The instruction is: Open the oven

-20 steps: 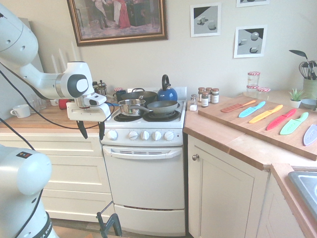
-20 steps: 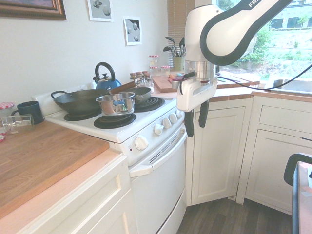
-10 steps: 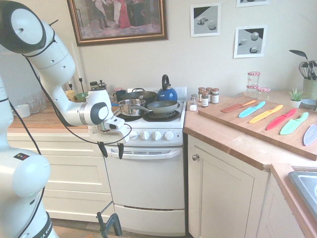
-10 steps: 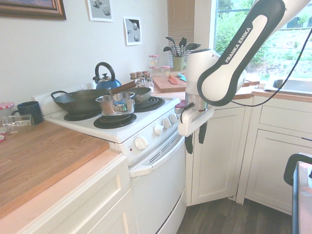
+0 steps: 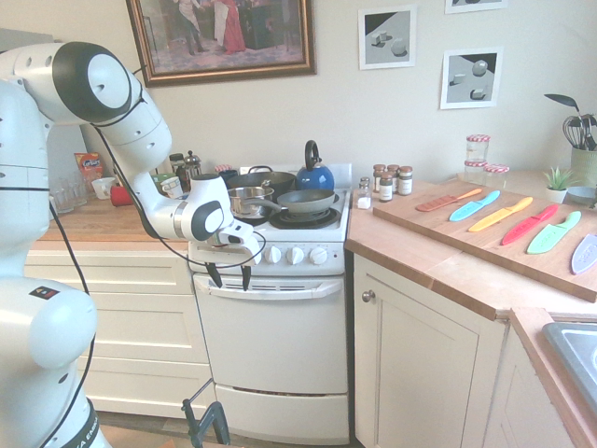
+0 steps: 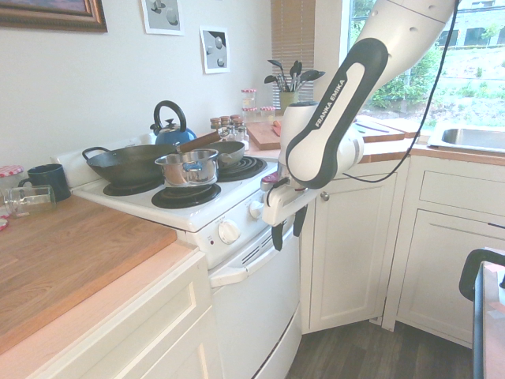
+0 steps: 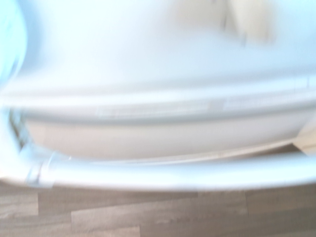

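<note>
The gripper (image 5: 229,277) is positioned at the oven front, fingers spread, nothing between them. Door handle (image 5: 270,291): near the fingertips; contact cannot be confirmed. The oven (image 5: 272,341), below the cookware, is shut. Approach appears nearly complete; gripping the bar and pulling the door remain.

The second exterior view shows the bar standing out from the door. The wrist view, though blurred, probably shows that bar above the wooden floor (image 7: 163,217). Only the first exterior view shows the full drawer panel (image 5: 280,416).
</note>
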`<state>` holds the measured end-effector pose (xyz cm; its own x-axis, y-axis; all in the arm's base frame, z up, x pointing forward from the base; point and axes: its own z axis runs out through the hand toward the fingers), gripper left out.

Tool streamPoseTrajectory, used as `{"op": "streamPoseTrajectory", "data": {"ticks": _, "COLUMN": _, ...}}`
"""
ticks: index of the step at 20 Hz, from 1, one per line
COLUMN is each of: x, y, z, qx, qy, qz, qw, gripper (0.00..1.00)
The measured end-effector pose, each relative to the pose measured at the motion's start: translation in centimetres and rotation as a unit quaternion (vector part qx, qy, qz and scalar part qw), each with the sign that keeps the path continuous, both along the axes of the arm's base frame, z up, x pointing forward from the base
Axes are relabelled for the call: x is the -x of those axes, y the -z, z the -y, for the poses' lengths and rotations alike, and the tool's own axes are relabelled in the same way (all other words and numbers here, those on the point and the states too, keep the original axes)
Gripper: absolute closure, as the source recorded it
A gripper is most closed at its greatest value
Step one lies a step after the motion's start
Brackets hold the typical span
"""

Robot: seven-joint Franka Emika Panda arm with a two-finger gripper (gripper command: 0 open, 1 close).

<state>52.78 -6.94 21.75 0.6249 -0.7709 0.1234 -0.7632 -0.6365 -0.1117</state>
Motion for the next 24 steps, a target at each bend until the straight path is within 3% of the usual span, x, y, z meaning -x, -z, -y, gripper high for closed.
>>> {"op": "streamPoseTrajectory", "data": {"ticks": 8, "x": -4.5, "y": 2.6, "z": 0.1, "qx": -0.002, "qy": 0.0, "qz": 0.014, "qw": 1.0, "gripper": 0.0}}
{"op": "streamPoseTrajectory", "data": {"ticks": 15, "x": -5.2, "y": 5.1, "z": 0.6, "qx": 0.006, "qy": -0.011, "qz": 0.009, "qw": 1.0, "gripper": 0.0}}
{"op": "streamPoseTrajectory", "data": {"ticks": 20, "x": -3.4, "y": 7.2, "z": 3.2, "qx": 0.025, "qy": -0.027, "qz": 0.024, "qw": 0.999, "gripper": 0.0}}
{"op": "streamPoseTrajectory", "data": {"ticks": 24, "x": 2.9, "y": 10.9, "z": 6.4, "qx": 0.027, "qy": -0.027, "qz": -0.027, "qw": 0.999, "gripper": 0.0}}
